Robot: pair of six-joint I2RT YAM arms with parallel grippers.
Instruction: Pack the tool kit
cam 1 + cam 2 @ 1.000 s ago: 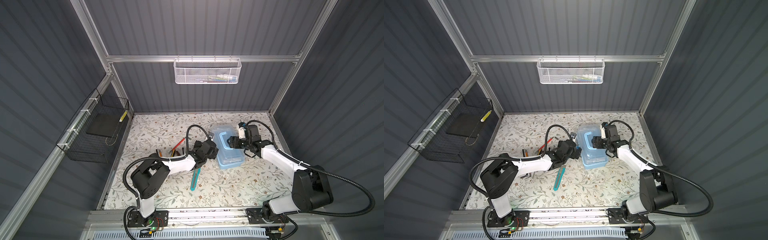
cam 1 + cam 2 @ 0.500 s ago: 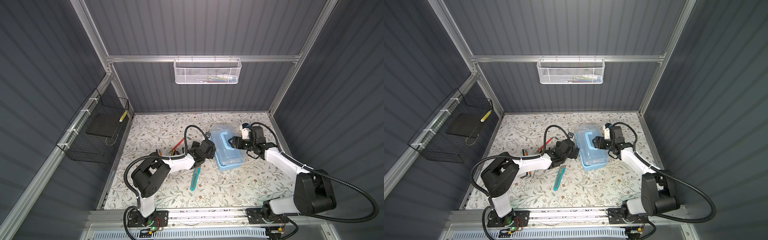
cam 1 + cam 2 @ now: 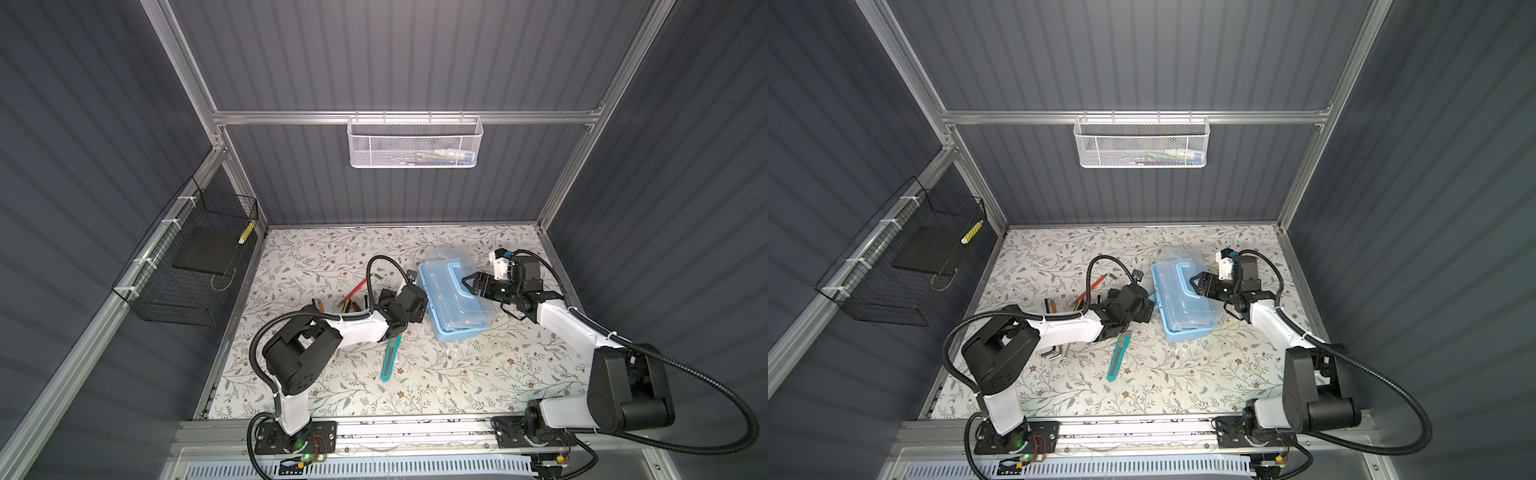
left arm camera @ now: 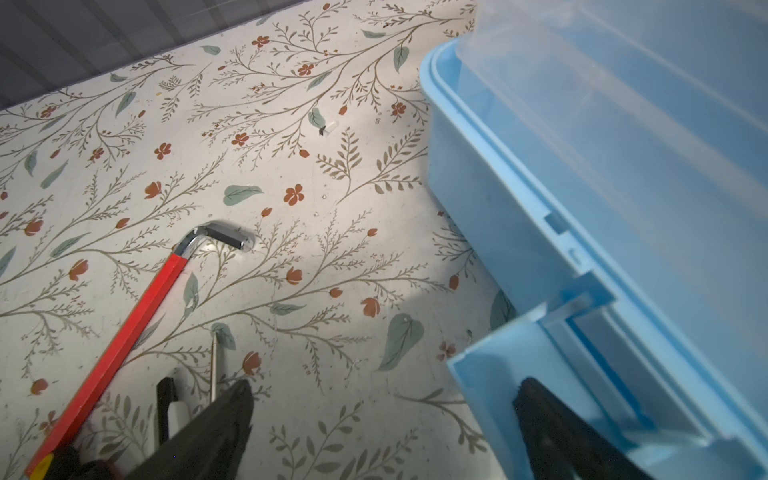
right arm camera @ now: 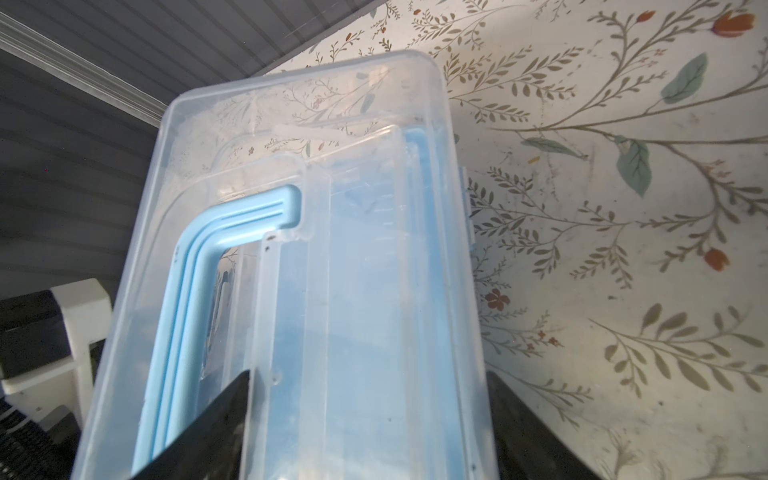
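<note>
Plenty of bare table (image 3: 478, 374) near and right. The tool kit (image 3: 455, 299) blocks the middle, loose tools (image 3: 353, 297) crowd its left, and a teal cutter (image 3: 390, 359) lies nearer.

Top views high, downward over table (image 3: 457, 374); both wrist views close on tool kit (image 4: 582, 187)

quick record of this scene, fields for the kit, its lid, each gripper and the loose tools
tool kit: light-blue box on the table, right of centre
lid: clear, raised off the box rim
left gripper: open, empty, by the latch
right gripper: jaws astride the lid, grip unclear
loose tools: teal utility knife, red hex key, both left of the kit
</note>
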